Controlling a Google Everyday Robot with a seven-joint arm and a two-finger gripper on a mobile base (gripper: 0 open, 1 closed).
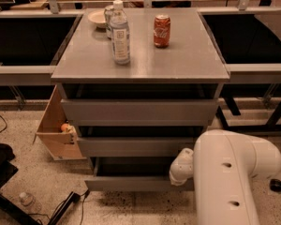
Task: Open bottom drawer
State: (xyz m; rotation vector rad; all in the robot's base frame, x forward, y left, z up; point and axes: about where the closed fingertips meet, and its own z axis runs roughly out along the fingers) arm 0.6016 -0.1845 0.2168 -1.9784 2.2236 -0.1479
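- The claw [179,168] sits low at the right end of the bottom drawer [131,183], right up against the front panel. Only its white rounded end shows past the arm [234,177]. It is closed, but I cannot tell whether it has hold of the drawer edge.
- The bottom drawer is the lowest of the cabinet's three, just above the floor. Its front seems to stand a little forward of the middle drawer [140,146], with a dark gap behind it and a bit of side wall showing at the left.
- My judgement: the drawer is partly out, not fully. A longer pull straight back is left.
- Farther out, a cardboard box [56,137] stands beside the cabinet's left side.
- On the cabinet top [187,60] stand a water bottle [120,32], a soda can [162,30] and a bowl [96,18], all well apart from the work.
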